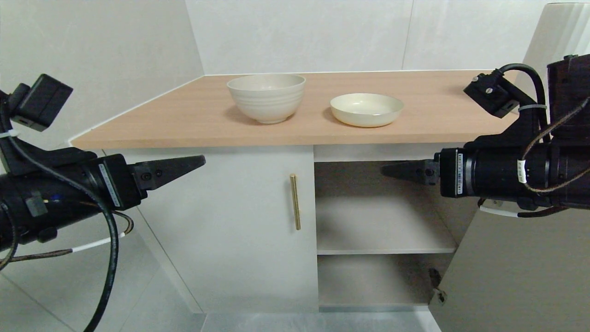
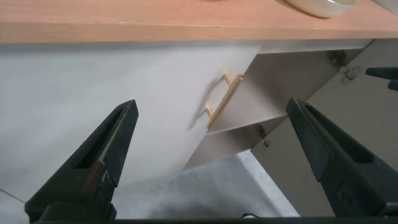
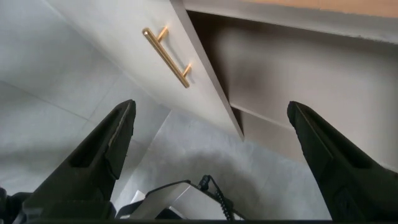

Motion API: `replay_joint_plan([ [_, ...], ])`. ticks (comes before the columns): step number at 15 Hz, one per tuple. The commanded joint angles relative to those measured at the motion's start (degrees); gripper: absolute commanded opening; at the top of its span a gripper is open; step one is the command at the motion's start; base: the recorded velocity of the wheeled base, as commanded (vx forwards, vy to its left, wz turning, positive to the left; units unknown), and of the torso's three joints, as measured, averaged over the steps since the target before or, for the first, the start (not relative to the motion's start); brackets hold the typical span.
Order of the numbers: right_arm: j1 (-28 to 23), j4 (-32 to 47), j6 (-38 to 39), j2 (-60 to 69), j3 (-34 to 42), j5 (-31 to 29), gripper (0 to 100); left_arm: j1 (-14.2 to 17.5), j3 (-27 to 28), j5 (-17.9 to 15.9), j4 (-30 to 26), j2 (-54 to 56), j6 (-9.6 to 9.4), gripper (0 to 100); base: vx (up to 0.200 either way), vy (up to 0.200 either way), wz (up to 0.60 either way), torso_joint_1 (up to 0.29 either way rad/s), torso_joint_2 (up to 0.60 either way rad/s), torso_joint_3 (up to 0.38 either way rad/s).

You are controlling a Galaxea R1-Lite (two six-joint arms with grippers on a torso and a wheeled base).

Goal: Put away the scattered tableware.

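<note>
A deep cream bowl [image 1: 266,97] stands on the wooden countertop [image 1: 184,120], with a shallow cream dish [image 1: 367,109] to its right. An edge of the dish [image 2: 323,6] also shows in the left wrist view. My left gripper [image 1: 199,162] hangs open and holding nothing below the counter's front edge, in front of the closed left cabinet door [image 1: 221,221]. My right gripper [image 1: 387,170] is open and holding nothing at the mouth of the open right compartment, just under the counter. Both sit lower than the tableware and well apart from it.
The closed door carries a brass handle [image 1: 295,201], also seen as handle [image 2: 222,99] and handle [image 3: 166,56]. The right door [image 1: 507,276] stands swung open toward me, baring a bare shelf [image 1: 382,230] and the bottom compartment. Walls close the counter's left and back.
</note>
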State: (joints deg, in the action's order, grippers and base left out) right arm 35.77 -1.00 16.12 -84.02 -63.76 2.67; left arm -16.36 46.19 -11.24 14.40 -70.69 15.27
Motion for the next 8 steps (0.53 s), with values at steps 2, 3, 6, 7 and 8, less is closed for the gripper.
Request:
replay_joint_plan([
  [2, 0.1, 0.0, -0.2, 0.7, 0.5, 0.1, 100, 0.0, -0.1, -0.1, 0.0, -0.2, 0.02, 100, 0.000, 0.000, 0.00, 0.000, 0.00, 0.000],
  [3, 0.2, 0.0, -0.2, 0.8, 0.6, 0.1, 100, 0.0, -0.1, -0.1, 0.0, -0.2, 0.02, 100, 0.000, 0.000, 0.00, 0.000, 0.00, 0.000],
  [6, 0.8, 0.0, -0.3, 1.0, 0.8, 0.1, 100, 0.0, -0.1, -0.2, 0.0, -0.4, 0.02, 100, 0.000, 0.000, 0.00, 0.063, -0.20, -0.144],
  [7, 0.8, 0.0, -0.4, 1.0, 1.2, 0.1, 100, 0.0, -0.1, -0.2, 0.0, -0.4, 0.02, 100, 0.000, 0.000, 0.00, 0.119, -0.20, -0.242],
  [8, 0.9, -0.1, -0.4, 1.2, 1.3, 0.1, 100, 0.0, -0.2, -0.2, 0.0, -0.4, 0.02, 100, 0.000, 0.000, 0.00, 0.154, -0.28, -0.276],
])
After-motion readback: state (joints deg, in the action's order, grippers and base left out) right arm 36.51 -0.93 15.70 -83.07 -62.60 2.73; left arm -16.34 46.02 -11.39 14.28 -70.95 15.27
